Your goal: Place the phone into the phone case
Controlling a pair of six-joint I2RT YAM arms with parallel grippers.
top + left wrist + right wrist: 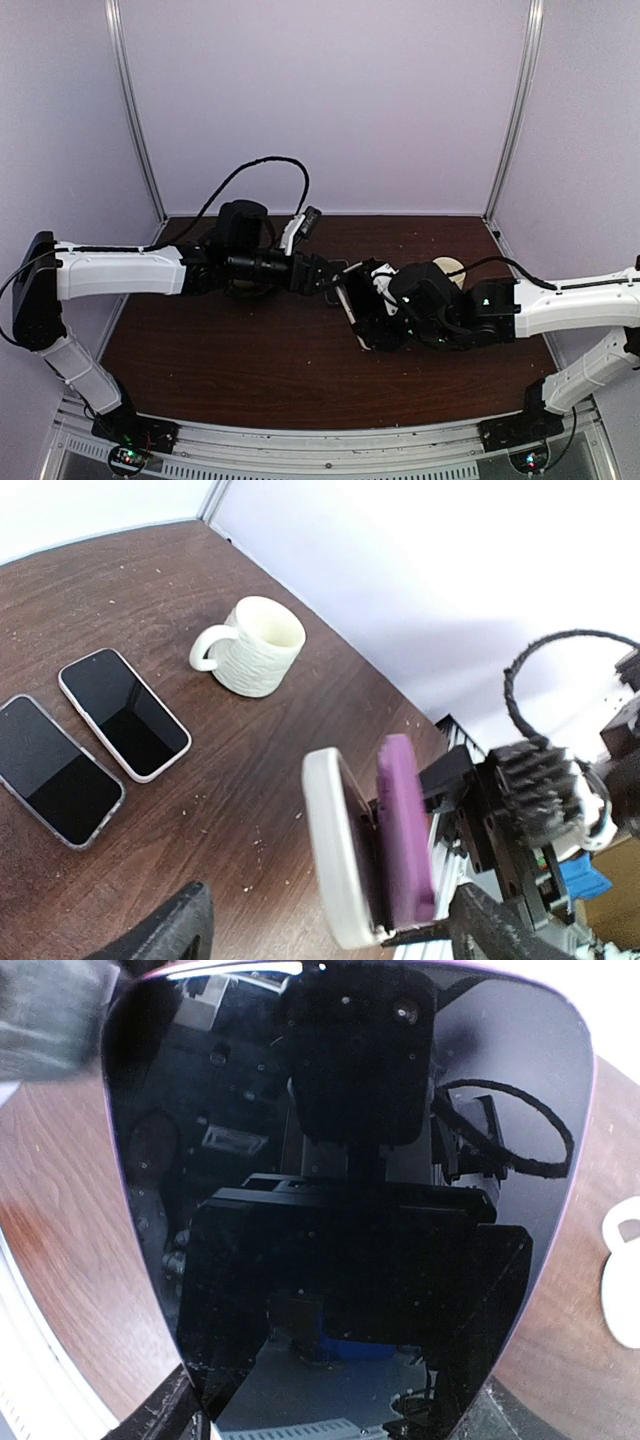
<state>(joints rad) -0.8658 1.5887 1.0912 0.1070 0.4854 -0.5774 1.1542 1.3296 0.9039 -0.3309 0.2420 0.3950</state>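
Above the table (250,770), centre: phone (350,1210), purple rim, black glass, held upright by its long edges in the right gripper (335,1412) jaws. Just beside it: pale case (328,850), also upright; whether the two touch, cannot tell. Left gripper (325,273): jaws wide, holding nothing, facing the pair. Flat on the table, screens up, side by side: pale-rimmed handset (125,715), grey-rimmed handset (55,770). Near them: white mug (255,645), upright.
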